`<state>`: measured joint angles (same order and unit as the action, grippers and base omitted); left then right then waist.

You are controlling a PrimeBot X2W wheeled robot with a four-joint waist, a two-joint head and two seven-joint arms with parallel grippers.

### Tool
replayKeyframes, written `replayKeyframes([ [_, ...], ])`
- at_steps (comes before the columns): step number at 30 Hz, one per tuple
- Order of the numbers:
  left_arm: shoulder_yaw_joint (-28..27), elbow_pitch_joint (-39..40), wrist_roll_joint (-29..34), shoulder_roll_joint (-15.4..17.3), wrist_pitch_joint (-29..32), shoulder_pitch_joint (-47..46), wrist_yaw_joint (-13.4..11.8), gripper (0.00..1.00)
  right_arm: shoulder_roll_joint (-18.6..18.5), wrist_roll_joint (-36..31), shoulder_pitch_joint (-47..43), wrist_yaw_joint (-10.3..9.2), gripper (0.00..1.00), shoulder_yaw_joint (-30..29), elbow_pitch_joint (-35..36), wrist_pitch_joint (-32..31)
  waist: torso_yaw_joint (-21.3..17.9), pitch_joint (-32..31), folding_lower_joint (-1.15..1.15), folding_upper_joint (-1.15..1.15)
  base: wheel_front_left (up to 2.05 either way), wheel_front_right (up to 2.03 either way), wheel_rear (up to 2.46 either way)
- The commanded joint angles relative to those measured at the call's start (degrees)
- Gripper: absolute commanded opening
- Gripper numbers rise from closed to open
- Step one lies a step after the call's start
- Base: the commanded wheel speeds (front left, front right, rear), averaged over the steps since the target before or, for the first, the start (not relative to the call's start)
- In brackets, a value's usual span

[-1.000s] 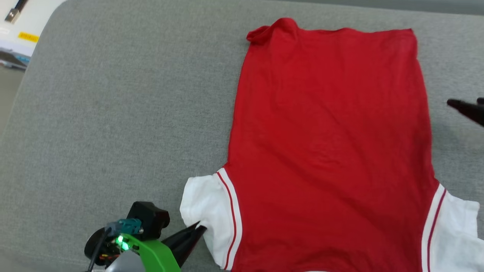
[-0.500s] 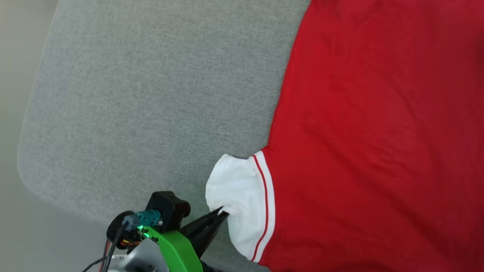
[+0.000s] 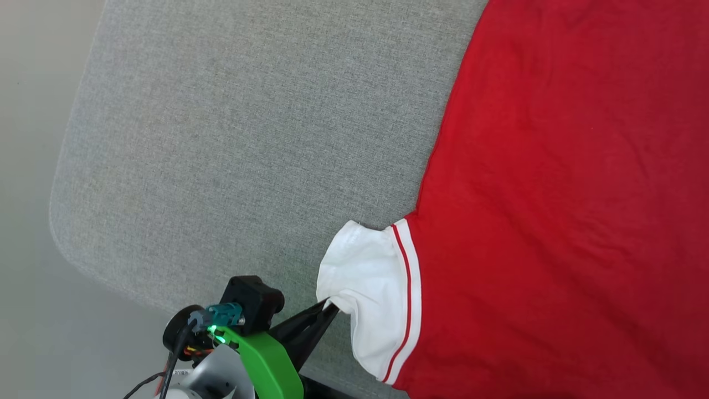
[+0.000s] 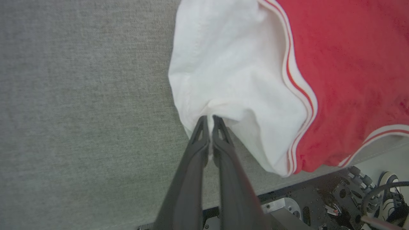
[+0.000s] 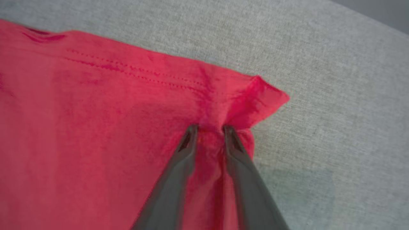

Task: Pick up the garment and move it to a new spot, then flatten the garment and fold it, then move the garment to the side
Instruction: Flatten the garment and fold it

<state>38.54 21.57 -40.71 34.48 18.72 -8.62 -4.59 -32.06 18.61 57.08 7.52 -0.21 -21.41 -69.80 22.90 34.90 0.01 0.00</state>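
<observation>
Nearest the robot, at the near left, the left gripper [image 3: 329, 303] is squeezed tight on the edge of the white sleeve [image 3: 371, 288]. In the left wrist view its two dark fingers [image 4: 198, 140] meet with almost no gap, and the cloth puckers where they bite. I think it holds the sleeve there so that side can be pulled out straight.

The sleeve belongs to the garment [image 3: 554, 194]. It lies spread on the grey padded table [image 3: 221, 138], on the right side, with its plain red side up. The neck end lies close to the near edge of the table. The left part of the table is bare grey cloth. The red part has only soft little wrinkles, so it looks nearly flat.

Farther off, the right gripper [image 5: 209, 127] sits at a corner of the hem [image 5: 265, 95]. Its fingers stand narrow, a little apart, with a bump of red cloth squeezed between them. The cloth bunches and the corner tip curls up beside them.

With one hold near and one hold far, I think the robot means to stretch the garment smooth or lift it to fold. If one pinch slips, the cloth will bunch.
</observation>
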Motion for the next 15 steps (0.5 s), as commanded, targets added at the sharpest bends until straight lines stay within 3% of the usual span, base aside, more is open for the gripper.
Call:
replayKeyframes([
  [1,-0.1,-0.21,0.76,-0.24,-0.21,-1.03,0.17,0.0,0.37,0.45,-3.8,-0.03,0.0,0.76,-2.07,-0.5,-0.27,-0.47,-0.01,0.0,0.0,0.0,0.0],
  [15,-0.7,-0.35,0.2,1.05,0.82,-0.48,-1.02,0.0,-0.71,0.54,-11.15,-0.03,0.0,-1.01,-4.31,2.99,-4.32,-8.65,-0.01,0.0,0.0,0.0,0.0],
])
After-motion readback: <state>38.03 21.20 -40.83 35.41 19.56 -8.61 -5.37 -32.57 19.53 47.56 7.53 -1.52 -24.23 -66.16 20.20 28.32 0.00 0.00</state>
